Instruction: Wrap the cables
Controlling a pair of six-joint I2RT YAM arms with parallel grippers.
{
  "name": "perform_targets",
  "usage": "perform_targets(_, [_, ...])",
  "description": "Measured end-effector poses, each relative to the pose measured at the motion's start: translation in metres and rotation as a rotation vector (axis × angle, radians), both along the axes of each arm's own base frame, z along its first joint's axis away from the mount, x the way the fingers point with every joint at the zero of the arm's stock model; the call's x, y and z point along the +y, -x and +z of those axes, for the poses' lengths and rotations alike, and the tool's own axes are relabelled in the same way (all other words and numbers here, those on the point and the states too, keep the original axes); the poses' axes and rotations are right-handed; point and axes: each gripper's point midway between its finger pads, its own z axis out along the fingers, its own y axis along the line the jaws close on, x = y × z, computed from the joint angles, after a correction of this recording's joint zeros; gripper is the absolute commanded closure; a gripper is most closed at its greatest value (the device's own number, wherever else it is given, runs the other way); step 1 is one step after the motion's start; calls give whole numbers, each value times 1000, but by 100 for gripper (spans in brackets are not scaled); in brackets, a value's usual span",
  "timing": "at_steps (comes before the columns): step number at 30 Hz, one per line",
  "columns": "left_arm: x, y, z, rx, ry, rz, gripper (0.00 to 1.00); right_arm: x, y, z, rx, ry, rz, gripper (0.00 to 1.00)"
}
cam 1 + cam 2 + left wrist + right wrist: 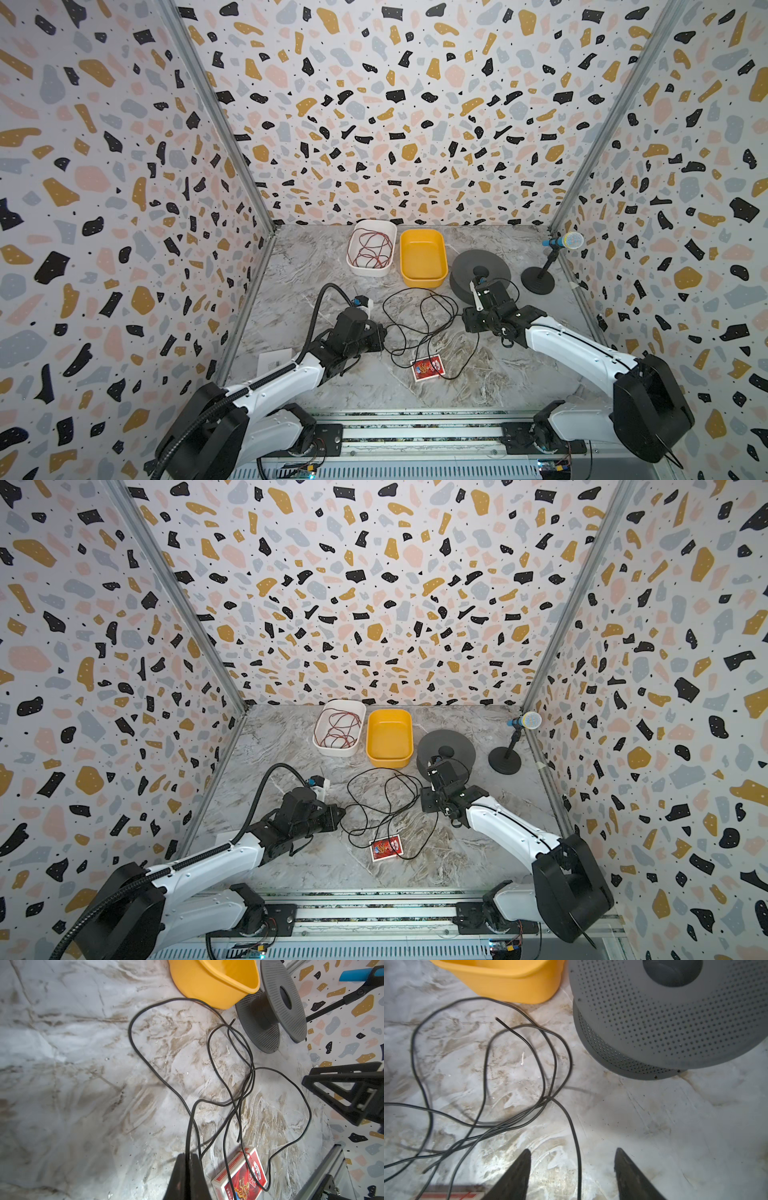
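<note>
The cables are one thin black cord lying in loose tangled loops on the marble table, in front of the yellow tub. My left gripper is at the tangle's left edge. In the left wrist view its jaws are shut on a strand of the cord. My right gripper hangs over the tangle's right side, just in front of the grey spool. In the right wrist view it is open, with one strand running between the fingers, untouched.
The perforated grey spool stands right of the yellow tub. A white tub holds reddish wire. A red card box lies under cord loops. A microphone stand is at the back right.
</note>
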Motion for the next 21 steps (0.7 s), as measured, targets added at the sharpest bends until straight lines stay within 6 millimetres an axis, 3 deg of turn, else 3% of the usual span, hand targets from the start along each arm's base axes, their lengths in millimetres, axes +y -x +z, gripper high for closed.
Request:
perform_targets(4, [5, -5, 7, -16, -64, 4, 100, 5, 1, -16, 48, -21, 21, 64])
perform_targets(6, [9, -8, 13, -27, -99, 7, 100, 6, 4, -21, 60, -33, 28, 66])
perform_targets(7, [10, -9, 18, -37, -112, 8, 100, 7, 5, -21, 63, -40, 32, 70])
perform_targets(8, [12, -12, 26, -54, -128, 10, 100, 8, 5, -22, 64, -47, 35, 84])
perform_targets(9, [13, -14, 35, -72, -140, 11, 100, 8, 5, -22, 65, -53, 37, 90])
perform_targets(11, [16, -18, 53, -112, -157, 18, 100, 8, 4, -21, 62, -65, 38, 93])
perform_targets(12, [18, -21, 62, -131, -168, 23, 100, 9, 4, -21, 64, -73, 40, 100])
perform_targets(16, [32, -29, 87, -174, -231, 48, 100, 10, 5, -21, 69, -85, 46, 100])
perform_targets(21, [54, -34, 102, -191, -314, 83, 100, 7, 6, -11, 37, -99, 34, 100])
